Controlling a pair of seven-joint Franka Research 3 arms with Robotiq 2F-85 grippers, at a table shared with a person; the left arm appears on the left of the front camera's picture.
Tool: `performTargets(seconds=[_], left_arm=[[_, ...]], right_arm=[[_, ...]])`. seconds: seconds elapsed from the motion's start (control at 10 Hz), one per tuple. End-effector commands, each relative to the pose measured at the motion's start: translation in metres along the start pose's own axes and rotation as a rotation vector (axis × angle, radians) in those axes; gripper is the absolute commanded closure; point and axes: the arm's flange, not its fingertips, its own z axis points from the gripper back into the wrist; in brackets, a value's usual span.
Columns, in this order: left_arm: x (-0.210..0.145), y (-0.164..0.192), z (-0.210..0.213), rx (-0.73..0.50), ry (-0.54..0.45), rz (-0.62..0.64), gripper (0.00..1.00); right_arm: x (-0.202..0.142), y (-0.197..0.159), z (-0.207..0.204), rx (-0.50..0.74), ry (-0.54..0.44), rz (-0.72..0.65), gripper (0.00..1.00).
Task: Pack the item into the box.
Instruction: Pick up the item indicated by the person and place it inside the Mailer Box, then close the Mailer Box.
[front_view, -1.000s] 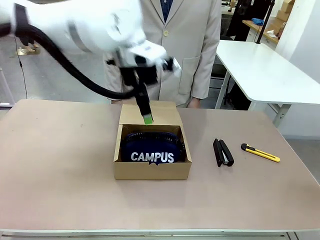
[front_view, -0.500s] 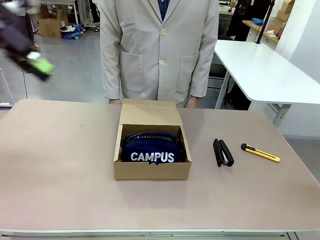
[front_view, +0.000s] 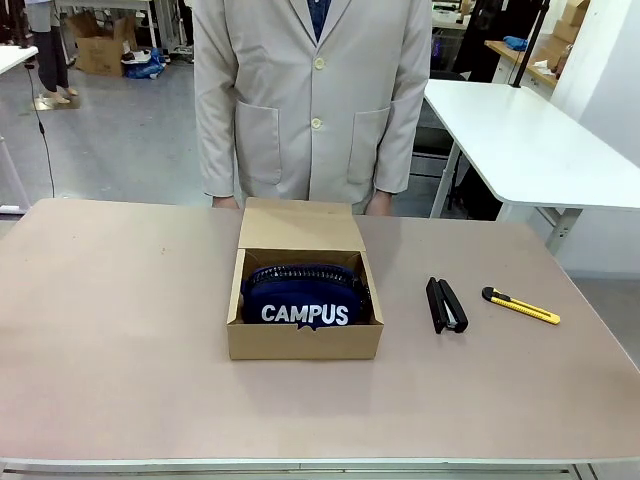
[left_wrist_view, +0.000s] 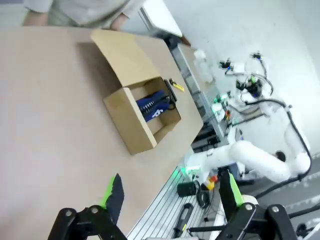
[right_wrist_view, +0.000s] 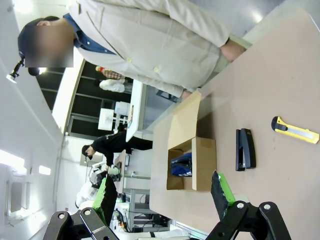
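- One brown cardboard box sits mid-table in the front view, its lid flap folded back toward the person in a beige coat at the far edge.
- The navy CAMPUS pouch lies inside the box, lettering facing the camera, filling nearly the whole width.
- To the box's right on the table lie a black stapler and, further right, a yellow utility knife, both apart from the box and from each other.
- In the left wrist view, the left gripper hangs high above the table's near edge, jaws spread wide with nothing between them, well apart from the box.
- There the pouch shows as a blue patch within the carton walls, with the flap raised beyond it.
- In the right wrist view, rolled sideways, the right gripper is also spread wide and empty, well clear of everything on the table.
- The box appears between its green-padded fingers farther off, with the pouch inside it and the stapler and knife beside it.
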Motion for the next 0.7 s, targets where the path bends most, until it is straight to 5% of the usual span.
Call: performTargets(seconds=[0.0,0.6], left_arm=[[0.0281,-0.0285,-0.0127,0.014,0.108,-0.062,0.0],[0.0281,-0.0285,-0.0127,0.014,0.108,-0.062,0.0]], right_arm=[[0.0027,0.0012,-0.0008,0.023,-0.012,0.025,0.0],[0.0027,0.0012,-0.0008,0.023,-0.012,0.025,0.0]])
